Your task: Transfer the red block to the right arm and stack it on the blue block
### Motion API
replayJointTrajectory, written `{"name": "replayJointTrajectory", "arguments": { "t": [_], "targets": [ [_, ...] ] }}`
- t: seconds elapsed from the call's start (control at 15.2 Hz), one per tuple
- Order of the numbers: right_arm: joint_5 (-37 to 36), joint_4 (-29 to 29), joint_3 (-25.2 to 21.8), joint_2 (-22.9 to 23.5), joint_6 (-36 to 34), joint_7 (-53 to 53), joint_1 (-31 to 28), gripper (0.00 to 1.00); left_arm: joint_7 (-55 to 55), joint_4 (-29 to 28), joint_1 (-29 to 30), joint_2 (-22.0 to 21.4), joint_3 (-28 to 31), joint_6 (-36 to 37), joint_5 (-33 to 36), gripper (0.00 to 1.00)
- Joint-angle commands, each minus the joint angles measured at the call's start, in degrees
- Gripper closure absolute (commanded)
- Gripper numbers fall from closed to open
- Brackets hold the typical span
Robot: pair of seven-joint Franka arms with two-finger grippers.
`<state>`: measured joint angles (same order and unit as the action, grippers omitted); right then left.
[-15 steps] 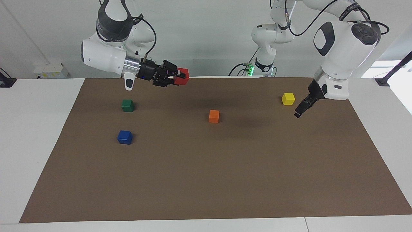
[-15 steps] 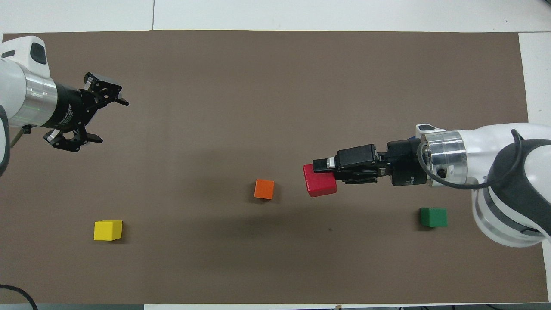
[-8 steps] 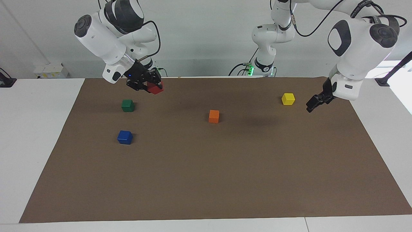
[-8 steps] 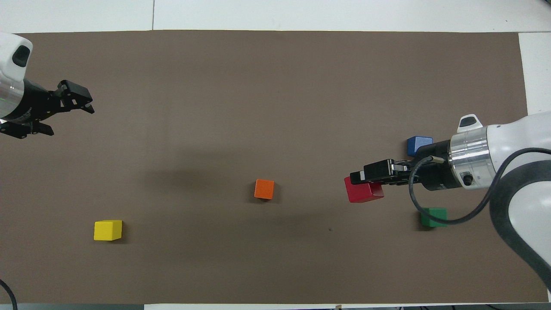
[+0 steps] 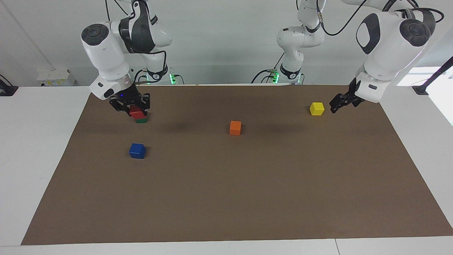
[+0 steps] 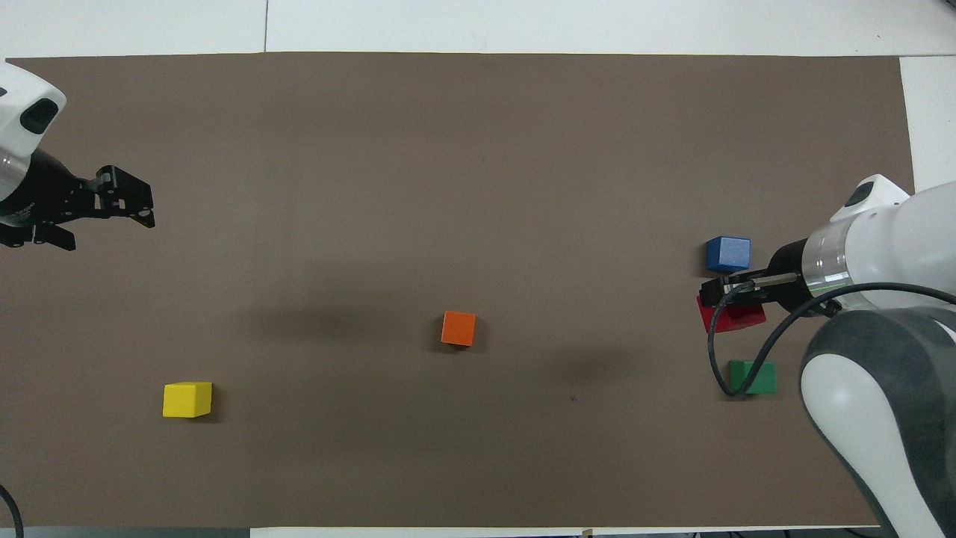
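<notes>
My right gripper (image 5: 135,109) is shut on the red block (image 5: 138,114) and holds it in the air, pointing down. In the overhead view the right gripper (image 6: 718,297) and the red block (image 6: 738,317) are over the mat between the blue block (image 6: 728,253) and the green block (image 6: 752,376). In the facing view the red block covers most of the green block (image 5: 142,121). The blue block (image 5: 137,151) sits alone on the mat, farther from the robots. My left gripper (image 5: 334,107) is open and empty, in the air beside the yellow block (image 5: 316,108); it also shows in the overhead view (image 6: 110,232).
An orange block (image 5: 235,128) sits near the middle of the brown mat (image 5: 247,198). The yellow block (image 6: 187,399) is toward the left arm's end. White table shows around the mat's edges.
My right arm has swung the red block from over the mat's middle back toward its own end and turned it downward, lower, near the green and blue blocks. My left gripper has drawn back.
</notes>
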<state>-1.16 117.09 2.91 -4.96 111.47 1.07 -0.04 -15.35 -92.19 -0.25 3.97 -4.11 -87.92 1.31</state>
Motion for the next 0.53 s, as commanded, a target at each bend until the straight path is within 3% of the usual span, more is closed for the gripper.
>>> {"name": "replayJointTrajectory", "arguments": {
  "t": [0.0, 0.2, 0.33, 0.46],
  "targets": [
    [-3.1, 1.4, 0.7, 5.1, 8.0, 0.7, -3.3, 1.0, 1.4, -8.0, -0.6, -8.0, 0.7, -1.4, 1.6, 0.0],
    [-4.3, 1.8, 0.8, 6.9, 10.8, 1.3, -4.1, 1.0, 2.1, -7.9, -0.9, -7.6, 1.0, -6.6, 1.6, 0.0],
    [-4.7, 2.1, 0.8, 8.1, 13.7, 2.1, -3.7, 1.0, 8.5, -3.3, -0.5, -4.3, 1.9, -4.6, 0.5, 0.0],
    [-4.8, 2.1, 0.7, 10.5, 16.6, 3.7, -3.8, 1.0, 10.3, -2.6, -0.6, -4.0, 1.6, -2.4, 0.3, 0.0]
  ]
}}
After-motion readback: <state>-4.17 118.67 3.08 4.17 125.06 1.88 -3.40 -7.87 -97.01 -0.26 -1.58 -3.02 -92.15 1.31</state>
